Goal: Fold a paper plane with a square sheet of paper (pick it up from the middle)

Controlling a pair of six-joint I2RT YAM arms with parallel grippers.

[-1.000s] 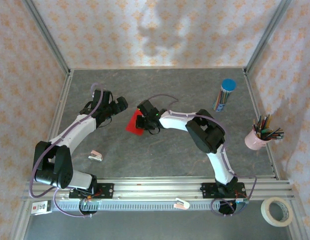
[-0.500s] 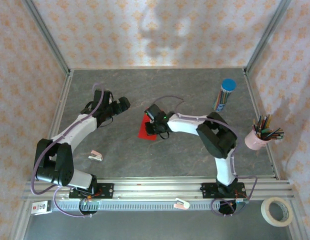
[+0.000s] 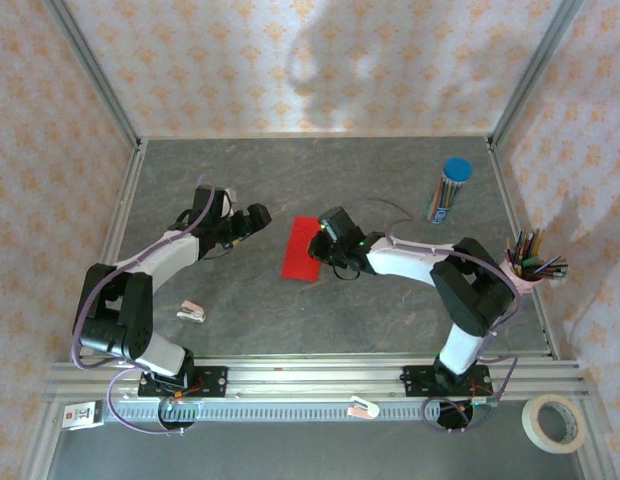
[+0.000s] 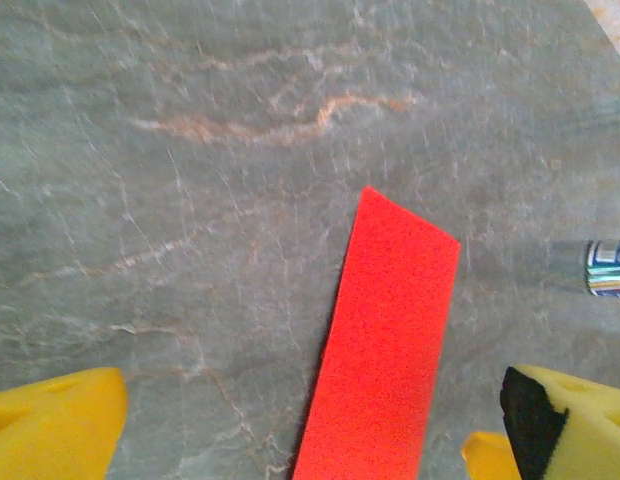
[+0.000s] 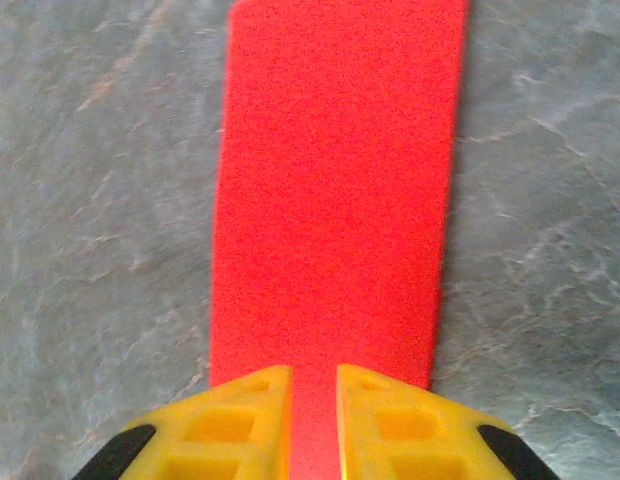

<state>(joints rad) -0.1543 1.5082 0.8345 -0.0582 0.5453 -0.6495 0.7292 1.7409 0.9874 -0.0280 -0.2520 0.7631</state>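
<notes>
The square sheet of paper point(image 3: 301, 250) is bright red and lies flat on the grey table as a long narrow folded strip. My right gripper point(image 3: 324, 238) sits low at the strip's right edge. In the right wrist view its yellow fingers point(image 5: 240, 420) stand over the near end of the paper point(image 5: 335, 190) with a narrow gap between them point(image 5: 314, 378), red showing through. My left gripper point(image 3: 256, 219) hovers just left of the strip, wide open. In the left wrist view the paper point(image 4: 385, 340) runs between its spread fingers point(image 4: 50, 420), touching neither.
A blue-capped tube of coloured pencils point(image 3: 448, 188) stands at the back right, its end also in the left wrist view point(image 4: 608, 268). A pink cup of pencils point(image 3: 517, 274) is at the right edge. A small white-and-pink object point(image 3: 192, 313) lies front left.
The right gripper slid right, taking the red paper with it. The paper now lies flat as a strip, and the jaws have parted a little. The left gripper moved right toward it.
</notes>
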